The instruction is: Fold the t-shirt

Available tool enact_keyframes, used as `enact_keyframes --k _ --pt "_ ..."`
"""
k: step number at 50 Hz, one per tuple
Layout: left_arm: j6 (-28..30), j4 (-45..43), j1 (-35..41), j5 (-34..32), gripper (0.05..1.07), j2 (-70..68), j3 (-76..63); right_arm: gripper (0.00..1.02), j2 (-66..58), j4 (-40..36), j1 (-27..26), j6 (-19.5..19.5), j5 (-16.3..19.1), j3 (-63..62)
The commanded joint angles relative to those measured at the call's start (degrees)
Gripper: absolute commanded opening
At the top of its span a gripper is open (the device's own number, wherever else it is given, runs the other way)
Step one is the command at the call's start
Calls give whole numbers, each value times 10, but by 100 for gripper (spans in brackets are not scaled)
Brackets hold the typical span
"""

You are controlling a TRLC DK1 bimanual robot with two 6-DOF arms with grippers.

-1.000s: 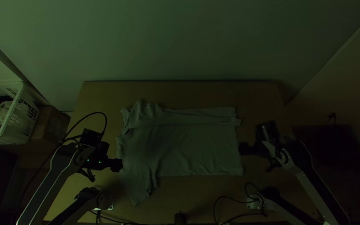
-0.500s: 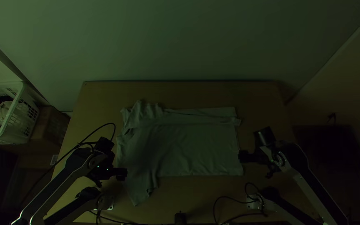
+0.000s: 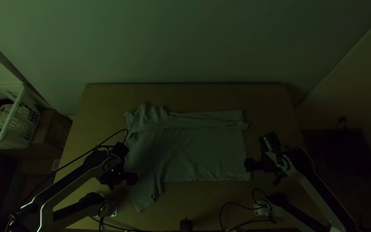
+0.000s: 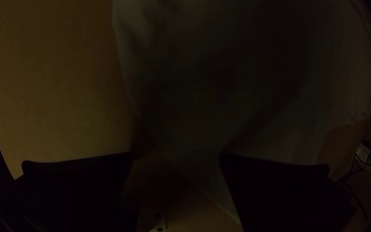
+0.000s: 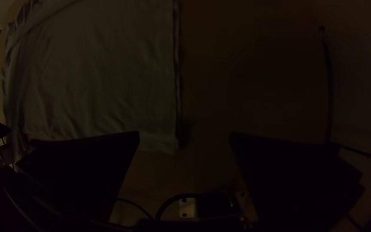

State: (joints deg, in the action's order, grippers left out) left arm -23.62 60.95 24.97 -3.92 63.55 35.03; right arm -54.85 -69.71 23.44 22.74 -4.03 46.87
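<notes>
Left gripper (image 3: 132, 178) and right gripper (image 3: 248, 164) wide open at the t-shirt (image 3: 194, 146)

Both pairs of fingers stand well apart, gripping nothing; whether either touches cloth is hard to tell. The t-shirt lies mostly flat in the top view's centre, a strip along its upper edge apparently folded over, one part slanting toward the lower left. The left gripper is over its lower left, the right gripper at its right edge. The right wrist view reveals layers along that edge; the top view adds a basket (image 3: 21, 95) at far left, cut off. Deep shadow blurs the left wrist view's cloth.
</notes>
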Motion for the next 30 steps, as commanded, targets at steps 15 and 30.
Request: enact_keyframes --k 15,30 --pt "-19 -43 46 32 8 23 -5 89 -53 -25 -8 10 43 -64" --pt "10 -29 5 30 8 6 43 89 -124 -25 -9 -7 55 -62"
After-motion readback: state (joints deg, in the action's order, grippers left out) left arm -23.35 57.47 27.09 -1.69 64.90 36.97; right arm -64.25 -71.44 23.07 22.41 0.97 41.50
